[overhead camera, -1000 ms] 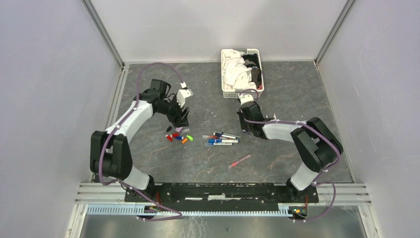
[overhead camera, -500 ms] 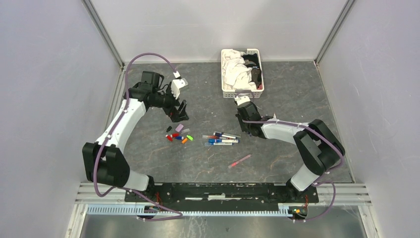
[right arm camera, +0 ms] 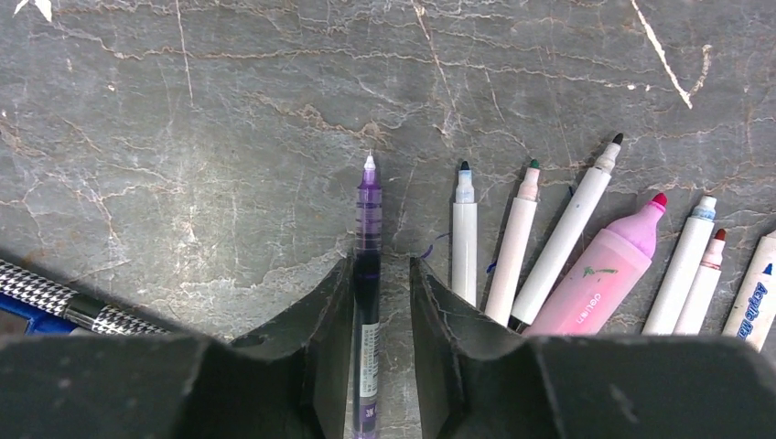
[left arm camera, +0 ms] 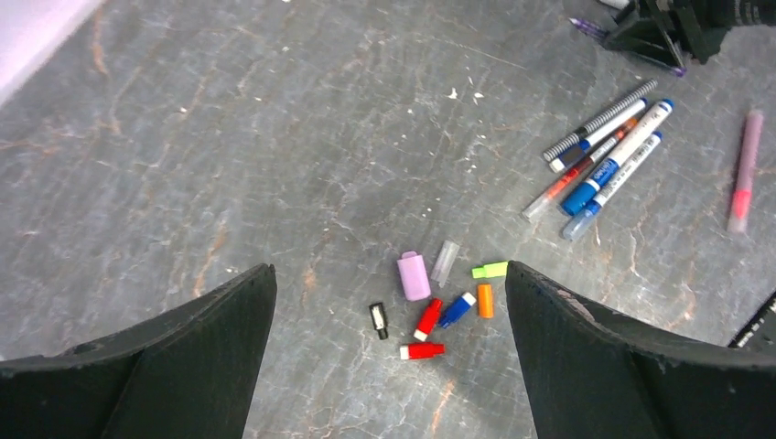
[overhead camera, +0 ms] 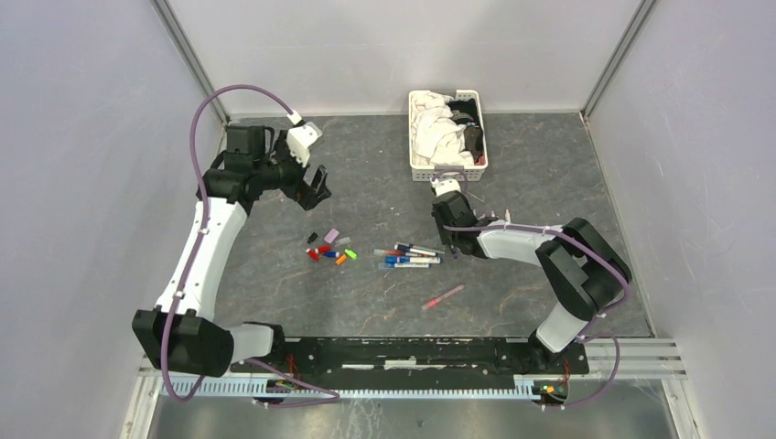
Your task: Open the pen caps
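Observation:
Several loose pen caps [left arm camera: 427, 318] lie in a cluster on the table: lilac [left arm camera: 414, 276], clear, green, orange, blue, black and two red. My left gripper [left arm camera: 389, 268] hangs high above them, wide open and empty. It shows left of centre in the top view [overhead camera: 317, 187]. Several pens [left arm camera: 604, 146] lie in a bunch right of the caps, and a pink pen [left arm camera: 743, 169] lies apart. My right gripper [right arm camera: 381, 263] is low over the table. A capless purple pen [right arm camera: 368, 210] lies between its parted fingers, with a gap on its right side.
A white slatted basket [overhead camera: 421, 169] of cloths stands at the back, just beyond the right gripper [overhead camera: 455, 230]. Uncapped white pens [right arm camera: 465, 233] and a pink highlighter [right arm camera: 599, 270] lie right of the right fingers. A houndstooth-patterned pen [right arm camera: 55, 293] lies to their left.
My left arm has risen and moved slightly back and to the left, away from the caps, its jaws opening fully. My right gripper's jaws have parted around the purple pen.

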`<act>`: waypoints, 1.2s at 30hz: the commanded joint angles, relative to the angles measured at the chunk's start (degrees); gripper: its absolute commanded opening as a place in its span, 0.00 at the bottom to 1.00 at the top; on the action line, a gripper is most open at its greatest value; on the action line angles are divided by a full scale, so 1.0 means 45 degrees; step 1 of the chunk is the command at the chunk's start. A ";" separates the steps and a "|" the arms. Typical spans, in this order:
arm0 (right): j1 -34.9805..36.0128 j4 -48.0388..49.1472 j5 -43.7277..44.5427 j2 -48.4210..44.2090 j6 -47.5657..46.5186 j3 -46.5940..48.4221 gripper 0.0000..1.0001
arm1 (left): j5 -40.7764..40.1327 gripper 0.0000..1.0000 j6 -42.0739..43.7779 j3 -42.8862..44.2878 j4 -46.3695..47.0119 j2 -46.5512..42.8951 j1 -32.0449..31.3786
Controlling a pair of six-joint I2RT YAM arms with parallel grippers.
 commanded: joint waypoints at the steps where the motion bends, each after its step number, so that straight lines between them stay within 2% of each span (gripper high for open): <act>1: -0.0060 -0.0076 0.0411 0.0008 0.0191 -0.0323 0.34 | -0.0627 1.00 -0.0728 -0.0079 0.0649 -0.0353 0.0053; 11: -0.0015 -0.0072 0.0514 -0.1292 -0.0563 -0.0695 0.30 | -0.0629 1.00 -0.0812 0.0246 0.0311 -0.0018 0.0053; 13: 0.0129 0.0548 0.0121 -0.1728 -0.1073 -0.0815 0.30 | -0.0662 1.00 -0.0907 0.0275 0.0340 -0.0008 0.0053; 17: 0.0280 0.1460 -0.2543 -0.2258 -0.2676 -0.0914 0.32 | -0.0567 1.00 -0.0951 0.0295 0.0325 0.0016 0.0053; 20: 0.0289 0.0981 -0.5371 -0.1799 -0.3910 -0.0328 0.31 | -0.0518 1.00 -0.0935 0.0295 0.0280 0.0033 0.0053; 23: 0.0270 0.0248 -0.6762 -0.1006 -0.4362 0.0315 0.27 | -0.0696 1.00 -0.0915 0.0247 0.0293 0.0100 0.0048; 28: 0.0275 0.0176 -0.8226 -0.0144 -0.4364 0.0463 0.23 | -0.0613 1.00 -0.0811 0.0243 0.0026 0.0221 0.0068; 36: 0.0295 0.0142 -0.8279 0.0226 -0.4384 0.0360 0.24 | -0.0466 1.00 -0.0583 0.0242 -0.0228 0.0263 0.0070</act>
